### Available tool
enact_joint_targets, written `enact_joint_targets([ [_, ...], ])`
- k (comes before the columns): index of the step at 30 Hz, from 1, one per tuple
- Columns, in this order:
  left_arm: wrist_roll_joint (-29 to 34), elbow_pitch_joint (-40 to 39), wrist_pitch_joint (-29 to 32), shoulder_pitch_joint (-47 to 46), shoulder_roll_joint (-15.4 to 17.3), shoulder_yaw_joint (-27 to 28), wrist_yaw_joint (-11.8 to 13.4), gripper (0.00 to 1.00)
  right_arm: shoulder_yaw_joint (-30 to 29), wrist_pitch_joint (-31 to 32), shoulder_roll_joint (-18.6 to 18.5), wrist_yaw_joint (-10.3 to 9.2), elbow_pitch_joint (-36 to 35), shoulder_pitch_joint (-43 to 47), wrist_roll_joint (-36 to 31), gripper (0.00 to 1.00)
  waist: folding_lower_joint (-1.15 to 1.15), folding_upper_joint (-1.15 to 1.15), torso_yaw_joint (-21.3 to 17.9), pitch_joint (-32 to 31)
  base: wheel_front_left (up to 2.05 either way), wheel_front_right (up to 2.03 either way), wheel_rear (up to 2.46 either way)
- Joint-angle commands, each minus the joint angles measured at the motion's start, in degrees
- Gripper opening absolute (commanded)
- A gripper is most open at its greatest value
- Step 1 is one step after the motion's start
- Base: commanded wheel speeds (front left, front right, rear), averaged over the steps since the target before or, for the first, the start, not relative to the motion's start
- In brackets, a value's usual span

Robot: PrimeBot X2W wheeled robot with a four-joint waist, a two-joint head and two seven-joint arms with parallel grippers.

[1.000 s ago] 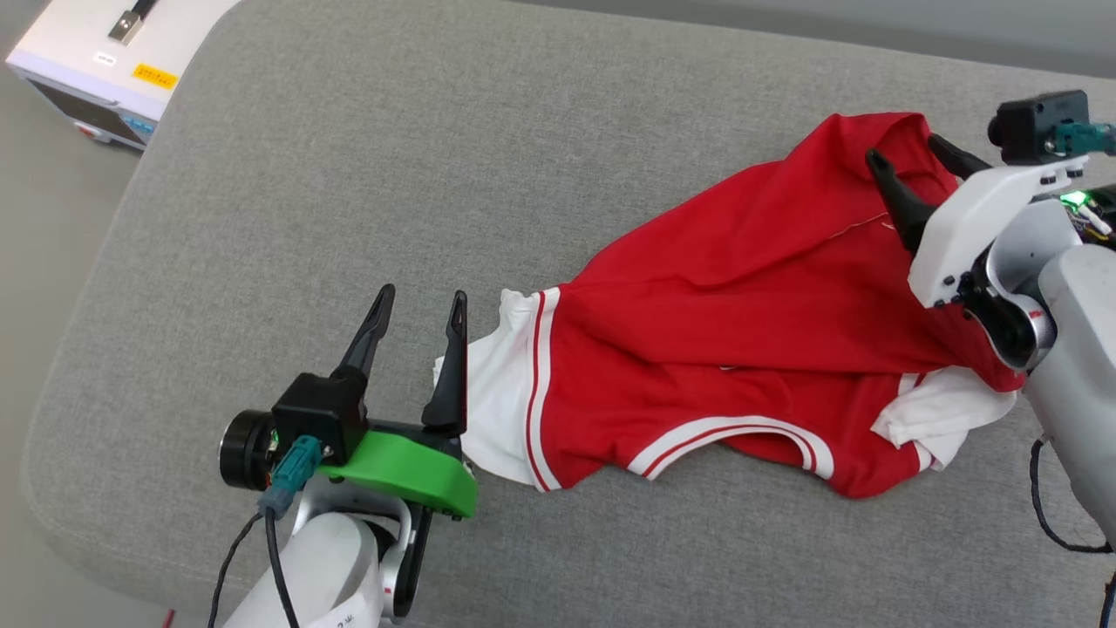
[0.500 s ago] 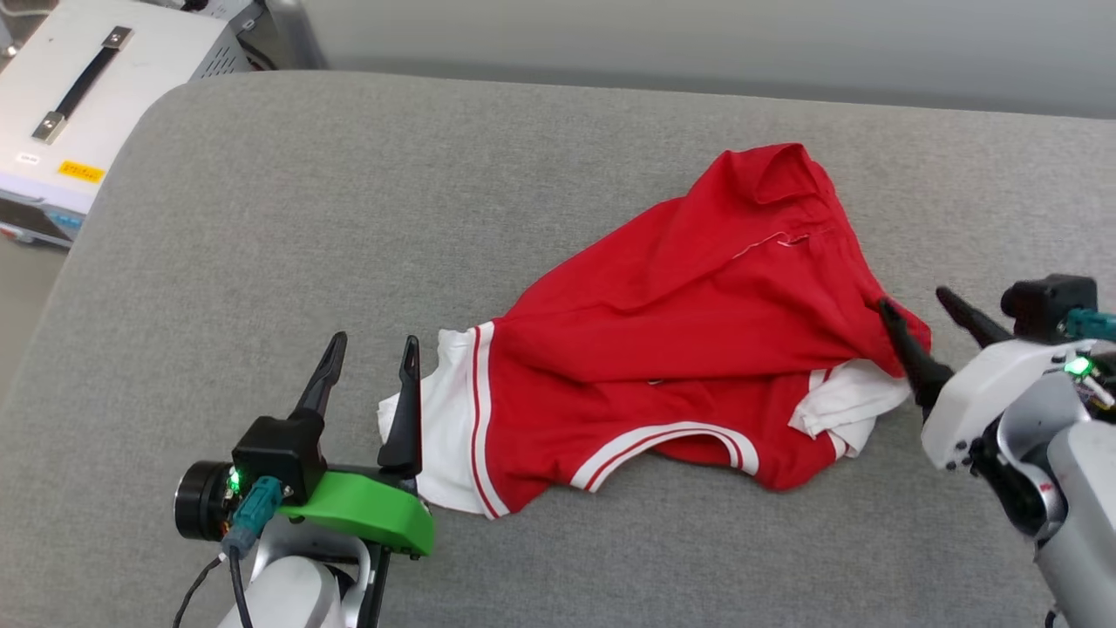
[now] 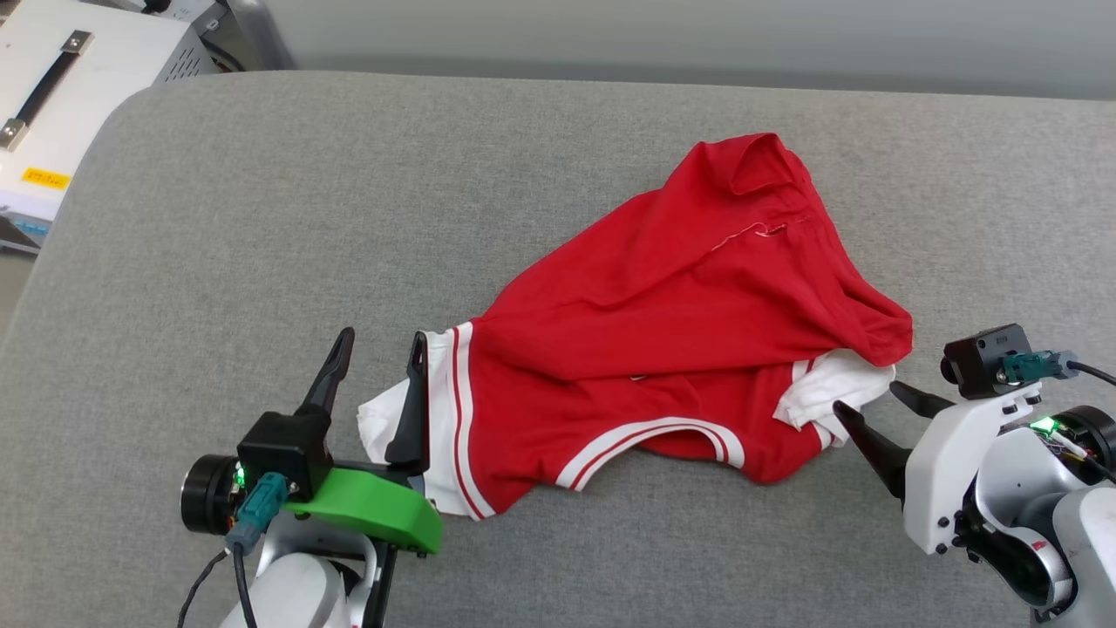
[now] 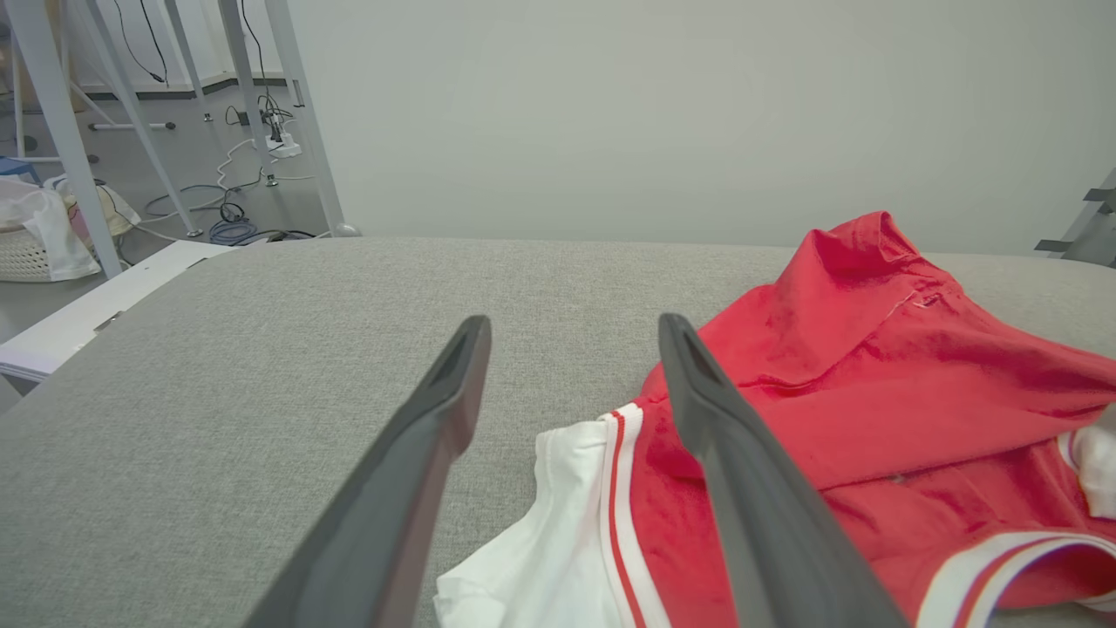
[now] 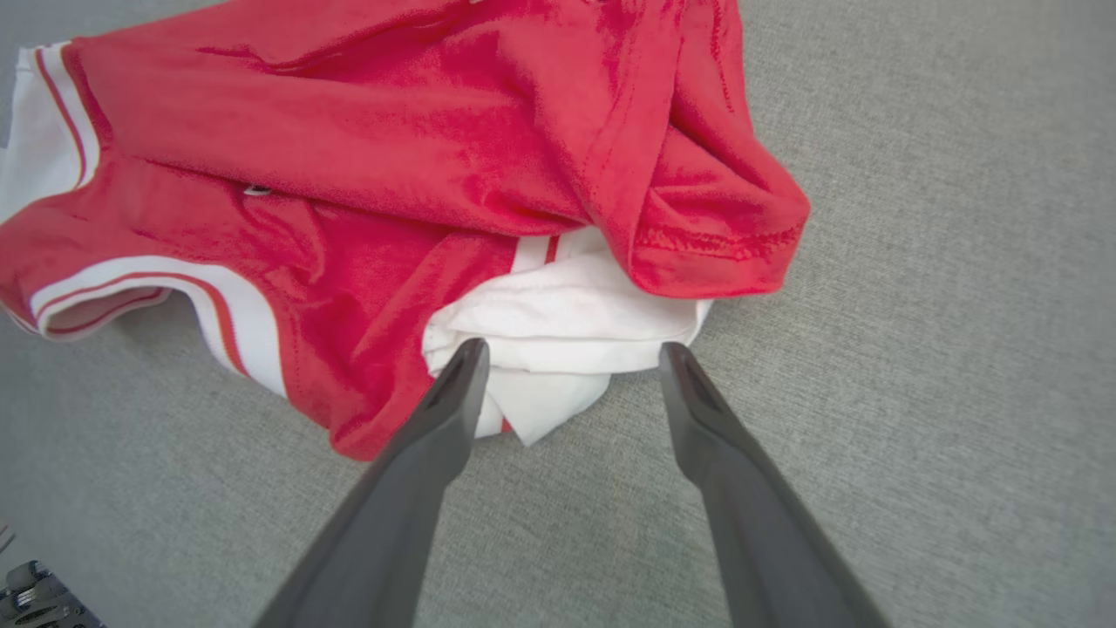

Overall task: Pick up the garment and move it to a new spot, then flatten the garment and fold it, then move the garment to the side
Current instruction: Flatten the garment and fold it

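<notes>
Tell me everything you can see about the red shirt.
The garment is a red, soft-looking knit shirt with white sleeves and red-and-white striped trim. It lies crumpled on the grey padded surface, one sleeve spread at its left end, the other bunched under a red fold at its right. The left pincer and right pincer stand open at those sleeves, gripping nothing.

A white equipment box (image 3: 105, 44) with a black handle (image 3: 42, 87) and yellow label (image 3: 45, 179) stood beside the grey fabric cushion's (image 3: 261, 218) far left corner. Cables (image 4: 228, 231) lay on the floor (image 4: 174, 166) beyond.
</notes>
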Motion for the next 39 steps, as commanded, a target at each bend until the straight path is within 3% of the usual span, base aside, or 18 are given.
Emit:
enact_joint_targets([
  [1,-0.1,0.1,-0.1,-1.1,-0.4,-0.2,-0.4,1.0,-0.6,1.1,0.5,0.02,-0.3,0.0,-0.8,1.0,0.0,0.0,1.1,1.1,0.0,0.0,0.0],
  [14,0.1,2.1,-1.1,-3.7,-2.9,-0.8,-1.5,1.0,-5.9,4.4,3.4,0.02,4.5,-3.8,-3.7,1.0,0.0,0.0,4.0,5.5,0.0,0.0,0.0],
  [15,0.1,2.2,-1.1,-3.8,-3.0,-0.9,-1.6,1.0,-5.6,4.5,3.5,0.02,4.9,-4.0,-3.7,0.51,0.0,0.0,4.1,5.8,0.0,0.0,0.0],
  [16,0.2,2.4,-1.1,-4.0,-3.1,-1.0,-1.7,1.0,-5.4,4.4,3.7,0.02,5.2,-4.2,-3.6,0.13,0.0,0.0,4.1,5.9,0.0,0.0,0.0],
  [17,0.2,2.5,-1.2,-4.2,-3.2,-1.0,-1.8,1.0,-5.3,4.2,3.8,0.02,5.3,-4.3,-3.5,0.0,0.0,0.0,4.1,6.0,0.0,0.0,0.0],
  [25,0.4,3.5,-1.4,-4.1,-3.3,-0.6,-2.0,1.0,-8.5,3.2,2.8,0.02,1.1,-2.9,-4.2,0.0,0.0,0.0,2.5,4.9,0.0,0.0,0.0],
  [34,0.2,3.4,-1.5,-3.1,-2.8,-0.3,-1.8,1.0,-18.5,8.6,2.8,0.02,-2.4,5.2,-3.9,0.0,0.0,0.0,0.5,2.3,0.0,0.0,0.0],
  [37,0.0,3.4,-1.3,-2.7,-2.5,-0.3,-1.7,1.0,-21.9,8.6,4.7,0.02,-0.4,8.1,-3.0,0.09,0.0,0.0,0.2,1.9,0.0,0.0,0.0],
  [39,-0.1,3.3,-1.2,-2.4,-2.3,-0.3,-1.6,1.0,-23.3,8.1,6.0,0.02,1.5,9.4,-2.9,0.3,0.0,0.0,0.0,1.8,0.0,0.0,0.0],
])
